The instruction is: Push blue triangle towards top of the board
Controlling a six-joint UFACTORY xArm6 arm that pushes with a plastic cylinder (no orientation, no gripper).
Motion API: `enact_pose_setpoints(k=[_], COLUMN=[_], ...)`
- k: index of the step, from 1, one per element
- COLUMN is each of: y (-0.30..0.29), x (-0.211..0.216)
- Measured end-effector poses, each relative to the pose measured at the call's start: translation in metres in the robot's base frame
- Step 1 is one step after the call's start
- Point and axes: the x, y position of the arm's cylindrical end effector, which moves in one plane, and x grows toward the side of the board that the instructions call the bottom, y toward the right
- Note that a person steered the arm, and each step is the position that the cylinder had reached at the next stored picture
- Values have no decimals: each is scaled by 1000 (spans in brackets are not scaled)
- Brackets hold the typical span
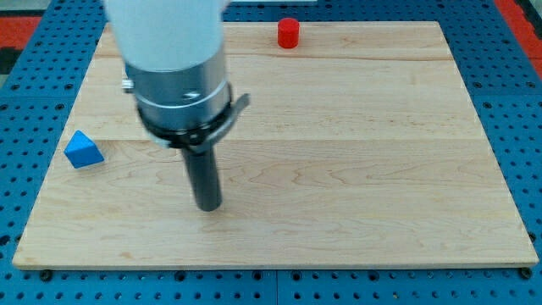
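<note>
The blue triangle [83, 150] lies on the wooden board [356, 169] near its left edge, about halfway up. My tip [208, 206] rests on the board to the right of the blue triangle and a little lower, well apart from it. The rod hangs from the arm's white and metal body, which covers the board's upper left part.
A red cylinder block [289, 33] stands near the board's top edge, a little right of centre. The board lies on a blue perforated table [517, 76] that shows all around it.
</note>
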Motion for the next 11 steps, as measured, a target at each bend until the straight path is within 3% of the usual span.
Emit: enact_pose_setpoints(k=[1, 2, 3, 5, 7, 9, 11], y=[-72, -189, -214, -187, -124, -144, -86], x=[15, 16, -17, -85, -88, -55, -65])
